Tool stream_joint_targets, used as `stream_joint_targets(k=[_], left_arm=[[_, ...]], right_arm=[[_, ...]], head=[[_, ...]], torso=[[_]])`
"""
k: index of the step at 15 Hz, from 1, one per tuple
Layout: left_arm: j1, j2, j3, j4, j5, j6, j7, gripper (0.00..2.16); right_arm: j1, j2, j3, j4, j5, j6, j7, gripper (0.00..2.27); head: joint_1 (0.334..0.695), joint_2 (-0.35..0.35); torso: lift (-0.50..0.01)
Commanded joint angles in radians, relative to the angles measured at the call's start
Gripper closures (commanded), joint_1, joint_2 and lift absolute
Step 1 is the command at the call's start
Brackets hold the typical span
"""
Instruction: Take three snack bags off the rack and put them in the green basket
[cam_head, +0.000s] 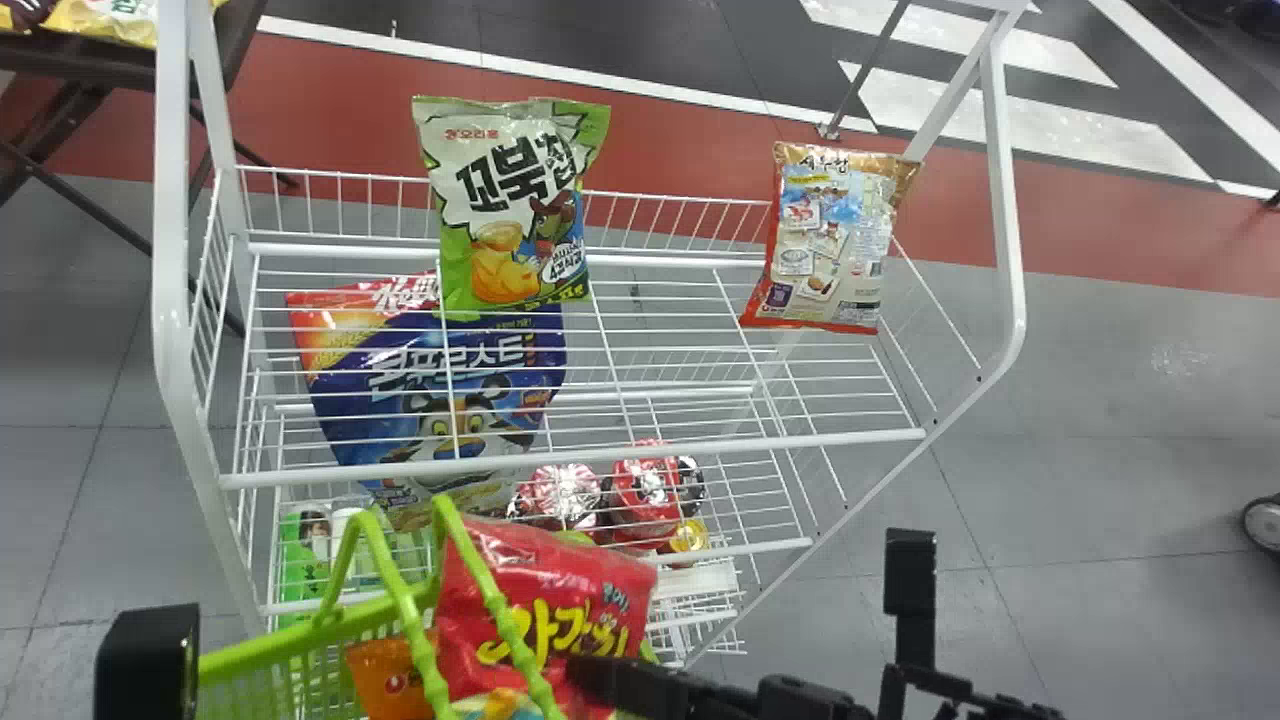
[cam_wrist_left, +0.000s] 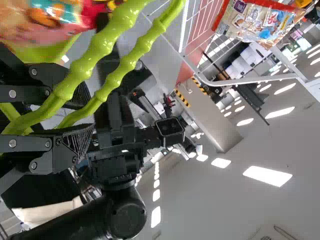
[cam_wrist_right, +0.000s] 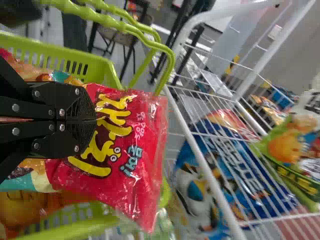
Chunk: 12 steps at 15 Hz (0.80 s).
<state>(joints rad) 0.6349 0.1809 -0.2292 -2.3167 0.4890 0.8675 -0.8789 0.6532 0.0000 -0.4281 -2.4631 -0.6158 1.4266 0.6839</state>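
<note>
A green basket (cam_head: 290, 645) is at the bottom of the head view, its handles upright. Over its right side my right gripper (cam_head: 582, 676) is shut on a red snack bag (cam_head: 540, 590). In the right wrist view the right gripper (cam_wrist_right: 95, 120) pinches the red bag (cam_wrist_right: 135, 165) at its middle. An orange bag (cam_head: 388, 675) lies in the basket. The left arm's black wrist part (cam_head: 145, 660) is at lower left; the left gripper (cam_wrist_left: 82, 117) is shut on the basket's handles (cam_wrist_left: 117, 65). On the rack's upper shelf stand a green snack bag (cam_head: 515, 210) and a red-edged bag (cam_head: 830, 240).
The white wire rack (cam_head: 600, 455) stands just beyond the basket, with side posts rising at both sides. Its lower shelves hold a large blue bag (cam_head: 440, 370), red-topped cups (cam_head: 645, 490) and a green package (cam_head: 303, 565). A dark table (cam_head: 90, 65) with bags is at far left.
</note>
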Motion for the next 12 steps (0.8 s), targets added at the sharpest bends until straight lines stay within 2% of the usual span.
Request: stream_joint_targets(k=[1, 4, 5, 6, 7, 8, 12], left_arm=[[0.000, 0.000, -0.001, 0.002, 0.000, -0.003, -0.003, 0.93], [0.002, 0.000, -0.001, 0.002, 0.000, -0.009, -0.006, 0.93], [0.003, 0.000, -0.001, 0.000, 0.000, -0.009, -0.006, 0.93], [0.005, -0.001, -0.001, 0.000, 0.000, -0.009, -0.008, 0.93], [0.006, -0.001, -0.002, -0.001, -0.001, -0.009, -0.008, 0.93], [0.009, -0.003, -0.002, -0.003, -0.003, -0.012, -0.008, 0.93], [0.014, -0.009, -0.004, -0.004, -0.009, -0.012, -0.008, 0.93]], right_arm=[[0.005, 0.001, 0.003, 0.010, -0.030, 0.098, 0.023, 2.13], [0.020, 0.001, 0.017, 0.042, -0.022, 0.101, 0.059, 2.12], [0.020, 0.001, 0.002, 0.050, -0.025, 0.091, 0.059, 1.97], [0.020, 0.001, -0.020, 0.049, -0.030, 0.070, 0.059, 1.43], [0.020, 0.001, -0.040, 0.047, -0.030, 0.033, 0.059, 0.63], [0.017, 0.001, -0.064, 0.047, -0.035, 0.005, 0.060, 0.00], [-0.012, 0.001, -0.139, 0.016, -0.045, 0.002, 0.077, 0.05]], head=[[0.695, -0.350], [0.695, -0.350], [0.695, -0.350], [0.695, -0.350], [0.695, -0.350], [0.695, -0.350], [0.695, -0.350]], torso=[[-0.020], [-0.020], [-0.020], [-0.020], [-0.020], [-0.020], [-0.020]])
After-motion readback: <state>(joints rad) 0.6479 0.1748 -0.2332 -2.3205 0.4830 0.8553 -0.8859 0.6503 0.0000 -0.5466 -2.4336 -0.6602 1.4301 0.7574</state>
